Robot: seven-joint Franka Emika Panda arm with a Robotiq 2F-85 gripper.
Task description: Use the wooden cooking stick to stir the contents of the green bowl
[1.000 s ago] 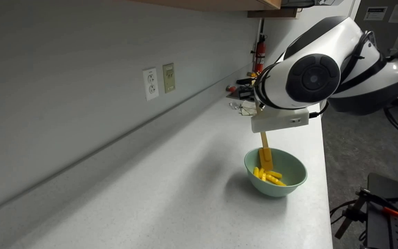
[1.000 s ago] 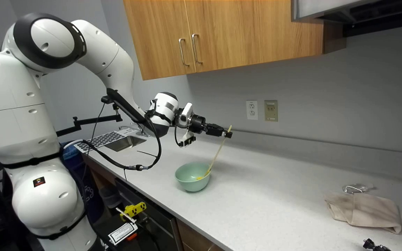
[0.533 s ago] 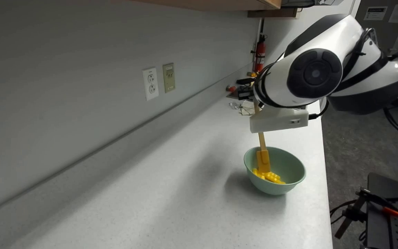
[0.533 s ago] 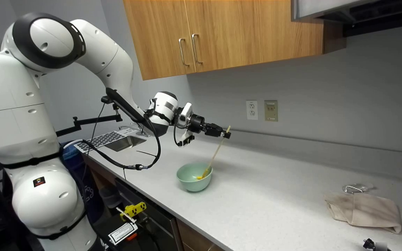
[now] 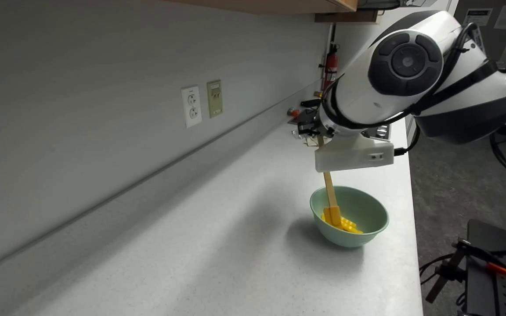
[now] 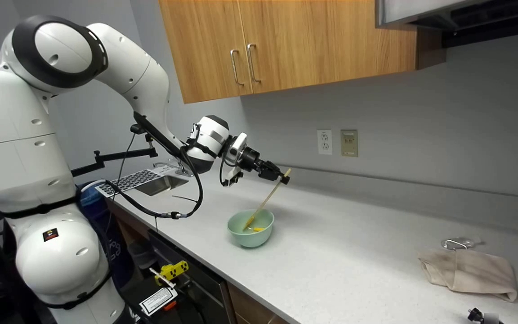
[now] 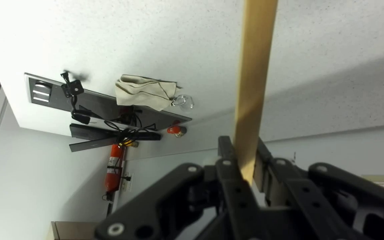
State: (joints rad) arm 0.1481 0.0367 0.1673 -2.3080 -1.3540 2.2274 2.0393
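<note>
Above the counter (image 5: pixel 191 245), the wooden stick (image 5: pixel 330 192) slants down into the bowl (image 5: pixel 345 240).

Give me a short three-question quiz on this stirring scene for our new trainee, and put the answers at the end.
1. Multiple choice: what is the gripper holding? A: a folded cloth. B: the wooden stick. C: a fire extinguisher.
2. True or false: the yellow pieces are inside the green bowl.
3. Short answer: in an exterior view, does the stick stand straight up or lean?

Key: 1: B. 2: True. 3: It leans, its upper part in the gripper and its lower end in the bowl.
</note>
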